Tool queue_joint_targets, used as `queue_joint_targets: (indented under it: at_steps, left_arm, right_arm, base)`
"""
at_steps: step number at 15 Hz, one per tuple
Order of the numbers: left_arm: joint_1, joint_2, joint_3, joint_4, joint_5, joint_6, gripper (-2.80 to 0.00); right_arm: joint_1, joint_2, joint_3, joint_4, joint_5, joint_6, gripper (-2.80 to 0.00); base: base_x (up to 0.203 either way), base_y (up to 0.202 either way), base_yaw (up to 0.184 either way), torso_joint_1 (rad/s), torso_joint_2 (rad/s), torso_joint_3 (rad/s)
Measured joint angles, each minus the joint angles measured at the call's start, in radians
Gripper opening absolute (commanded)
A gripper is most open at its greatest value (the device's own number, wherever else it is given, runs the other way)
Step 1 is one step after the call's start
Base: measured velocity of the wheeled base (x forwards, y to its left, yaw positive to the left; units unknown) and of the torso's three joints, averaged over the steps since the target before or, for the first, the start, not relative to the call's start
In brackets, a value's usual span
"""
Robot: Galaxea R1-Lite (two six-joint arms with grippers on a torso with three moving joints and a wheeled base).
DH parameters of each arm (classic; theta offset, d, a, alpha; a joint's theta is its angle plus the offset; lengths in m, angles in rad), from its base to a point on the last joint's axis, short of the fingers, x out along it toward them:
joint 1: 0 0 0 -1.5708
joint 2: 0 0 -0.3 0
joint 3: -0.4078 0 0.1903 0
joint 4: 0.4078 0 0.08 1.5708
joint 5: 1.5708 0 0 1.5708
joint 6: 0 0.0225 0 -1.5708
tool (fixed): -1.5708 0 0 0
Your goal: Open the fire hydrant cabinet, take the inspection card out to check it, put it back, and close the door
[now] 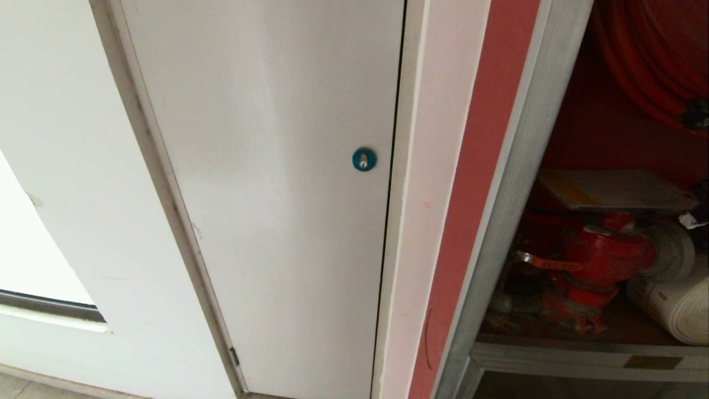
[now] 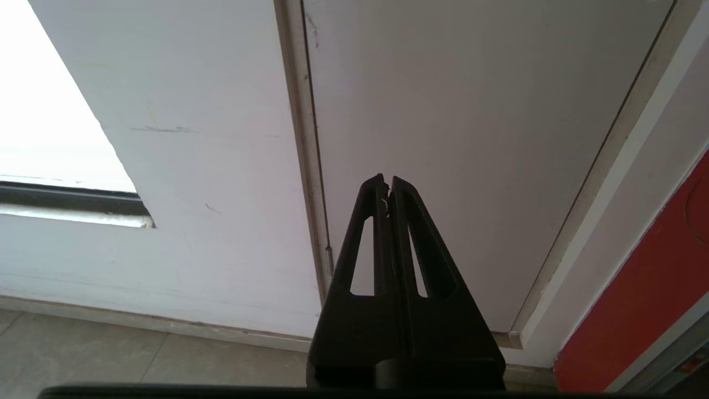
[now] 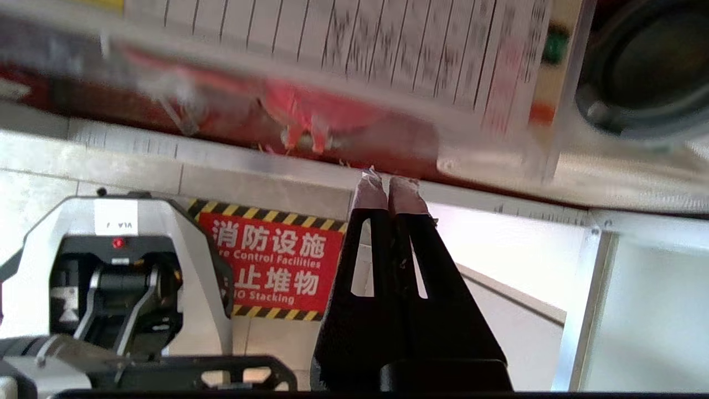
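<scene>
Card (image 1: 615,190) flat atop red valve (image 1: 604,257), yellow end left; R gripper (image 3: 385,185) closed, empty.

Left gripper (image 2: 388,185) closed, facing white door (image 2: 471,138).

The fire hydrant cabinet (image 1: 515,183) runs off the head view's right edge, so its red hose reel (image 1: 653,61) shows only in part and the door is out of sight. Just above the right gripper (image 3: 389,188), the inspection card (image 3: 388,50) is blurred, its print unreadable and its far end cut off.
</scene>
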Motion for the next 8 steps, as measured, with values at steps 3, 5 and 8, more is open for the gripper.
queue_joint_targets:
  at_steps: [3, 5, 8]
  left_arm:
    - [0.0, 0.0, 0.0, 0.0, 0.0, 0.0, -2.8]
    - [0.0, 0.0, 0.0, 0.0, 0.0, 0.0, -2.8]
    - [0.0, 0.0, 0.0, 0.0, -0.001, -0.001, -2.8]
  right_arm:
    - [0.002, -0.037, 0.029, 0.013, 0.012, -0.001, -2.8]
    - [0.005, -0.076, 0.061, 0.015, 0.02, -0.001, -2.8]
    - [0.027, -0.166, 0.144, 0.015, 0.054, 0.001, -2.8]
  base:
    - [0.0, 0.0, 0.0, 0.0, 0.0, 0.0]
    - [0.0, 0.0, 0.0, 0.0, 0.0, 0.0]
    - [0.0, 0.0, 0.0, 0.0, 0.0, 0.0]
